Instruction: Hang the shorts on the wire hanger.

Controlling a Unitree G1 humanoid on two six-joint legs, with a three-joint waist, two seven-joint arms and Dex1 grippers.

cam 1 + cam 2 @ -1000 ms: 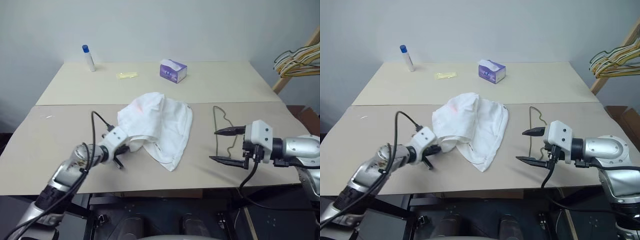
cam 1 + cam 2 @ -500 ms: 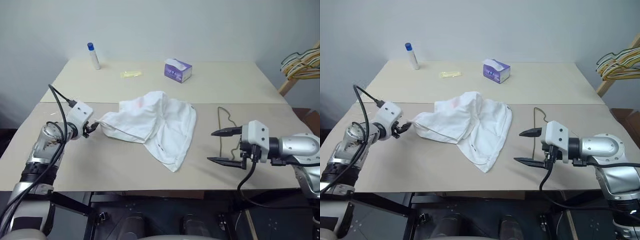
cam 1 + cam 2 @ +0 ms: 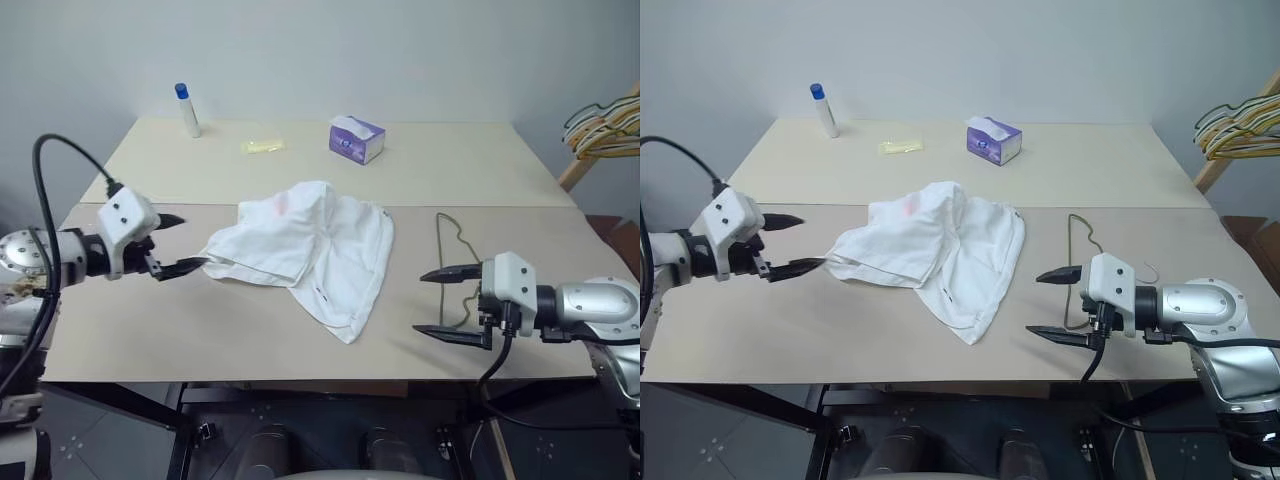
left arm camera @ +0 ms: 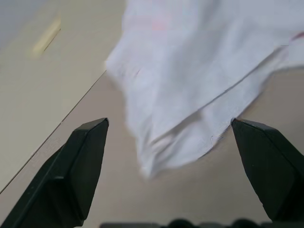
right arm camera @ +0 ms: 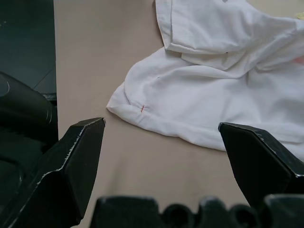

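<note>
Jaws of both grippers, left (image 3: pixel 172 243) and right (image 3: pixel 440 302), gape empty beside the shorts (image 3: pixel 310 245).

The thin cloth shorts (image 3: pixel 310 250) are white, with a faint pink smudge toward the far edge and a tiny red mark at one hem. The worktop (image 3: pixel 450 170) is plain pale beige. The thin wire hanger (image 3: pixel 447 250) is dark olive-green. At the worktop's far edge, the small tissue box (image 3: pixel 356 140) is purple and white, and the slim white bottle (image 3: pixel 188 112) has a blue cap.
</note>
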